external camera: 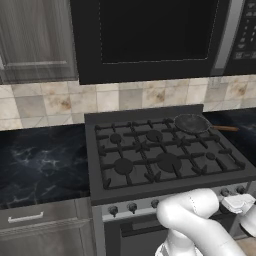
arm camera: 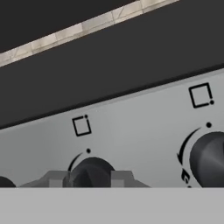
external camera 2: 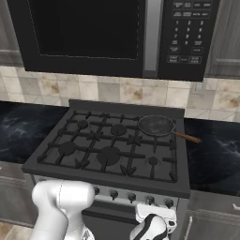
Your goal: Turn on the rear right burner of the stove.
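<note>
Knobs line the silver front strip [external camera 2: 140,199] of the stove [external camera: 165,150], and the gripper [arm camera: 89,179] sits close against that strip, its fingers [arm camera: 50,179] spread to either side of one dark knob [arm camera: 89,171], seemingly not yet clamped on it. A pan [external camera 2: 156,125] covers the rear right burner at the stove's back right corner. The main risk, I judge, is choosing wrongly: a second knob [arm camera: 209,159] sits just to the right, and turning the wrong one lights another burner.
</note>
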Controlling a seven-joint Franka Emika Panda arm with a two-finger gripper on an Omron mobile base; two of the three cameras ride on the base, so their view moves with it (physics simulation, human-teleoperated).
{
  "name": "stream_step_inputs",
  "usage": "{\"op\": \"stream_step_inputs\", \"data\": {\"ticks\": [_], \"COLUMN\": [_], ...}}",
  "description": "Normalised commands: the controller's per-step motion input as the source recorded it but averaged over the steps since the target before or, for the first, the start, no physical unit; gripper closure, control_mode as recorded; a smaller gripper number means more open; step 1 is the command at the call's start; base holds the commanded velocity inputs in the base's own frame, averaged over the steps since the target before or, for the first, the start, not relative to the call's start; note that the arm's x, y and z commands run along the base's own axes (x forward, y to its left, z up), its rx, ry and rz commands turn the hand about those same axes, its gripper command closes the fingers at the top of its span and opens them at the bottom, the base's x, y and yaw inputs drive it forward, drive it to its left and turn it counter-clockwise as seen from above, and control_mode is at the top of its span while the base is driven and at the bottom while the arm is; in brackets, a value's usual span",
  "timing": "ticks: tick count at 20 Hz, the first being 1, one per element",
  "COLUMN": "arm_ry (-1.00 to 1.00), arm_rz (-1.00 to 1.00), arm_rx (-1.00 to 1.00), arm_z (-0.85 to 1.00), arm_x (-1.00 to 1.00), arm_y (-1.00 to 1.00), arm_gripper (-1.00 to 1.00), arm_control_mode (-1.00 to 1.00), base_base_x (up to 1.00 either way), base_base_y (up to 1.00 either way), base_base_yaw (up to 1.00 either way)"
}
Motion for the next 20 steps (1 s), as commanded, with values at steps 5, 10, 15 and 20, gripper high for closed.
{"op": "stream_step_inputs", "data": {"ticks": [5,10,15,20], "arm_ry": [0.01,0.00,0.12,0.19], "arm_rz": [0.00,0.00,0.00,0.00], "arm_rx": [0.00,-0.03,-0.22,-0.40], "arm_z": [0.00,0.00,-0.08,-0.22], "arm_x": [0.00,0.01,0.16,0.18], "arm_y": [0.00,0.08,0.32,0.46], "arm_gripper": [1.00,1.00,1.00,1.00], "arm_control_mode": [-1.00,-1.00,-1.00,-1.00], "base_base_x": [0.00,0.00,0.00,0.00], "base_base_y": [0.00,0.00,0.00,0.00], "base_base_yaw": [0.00,0.00,0.00,0.00]}}
